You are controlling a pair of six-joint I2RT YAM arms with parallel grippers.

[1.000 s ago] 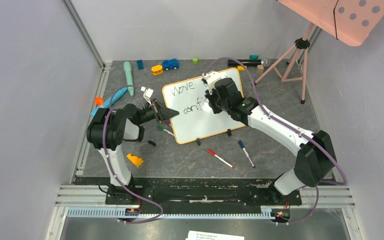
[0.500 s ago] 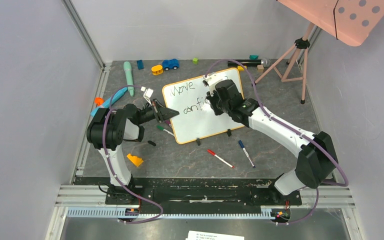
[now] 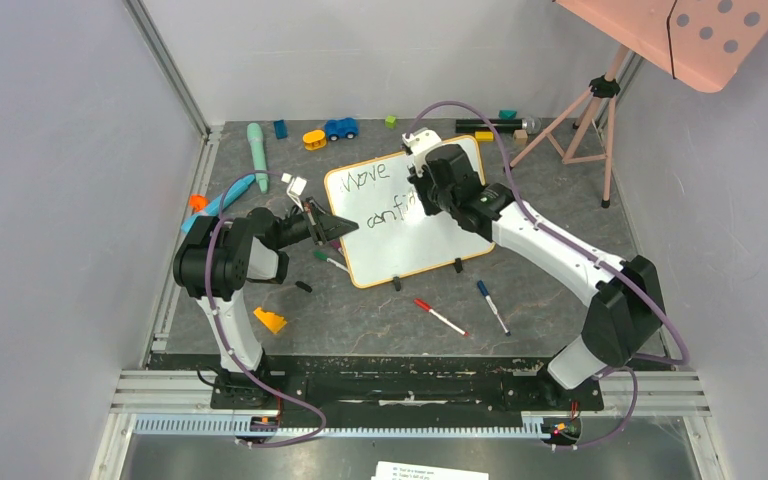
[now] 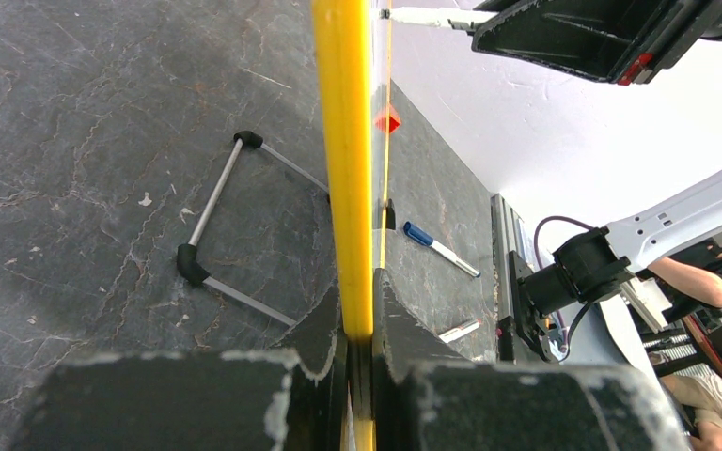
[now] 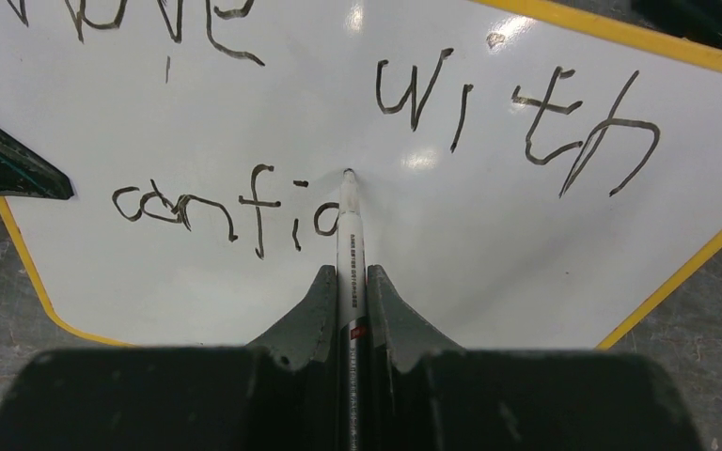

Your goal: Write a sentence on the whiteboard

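The whiteboard (image 3: 412,243), white with an orange frame, stands tilted on the table's middle. My left gripper (image 3: 336,227) is shut on its left edge; in the left wrist view the frame (image 4: 343,141) runs up from between that gripper's (image 4: 358,303) jaws. My right gripper (image 3: 422,196) is over the board, shut on a white marker (image 5: 350,246) whose tip touches the surface just right of the last letter. The sentence (image 5: 235,202) reads "Move with" in the top row and "confia" below; my right arm hides part of it from above.
A red-capped marker (image 3: 440,317) and a blue-capped marker (image 3: 492,306) lie in front of the board. A green-capped marker (image 3: 327,260), a black cap (image 3: 303,286) and an orange block (image 3: 269,320) lie near my left arm. Toys line the back edge; a pink tripod (image 3: 590,110) stands back right.
My right gripper has shifted slightly toward the far side of the board with the marker. The left gripper and the board have not moved.
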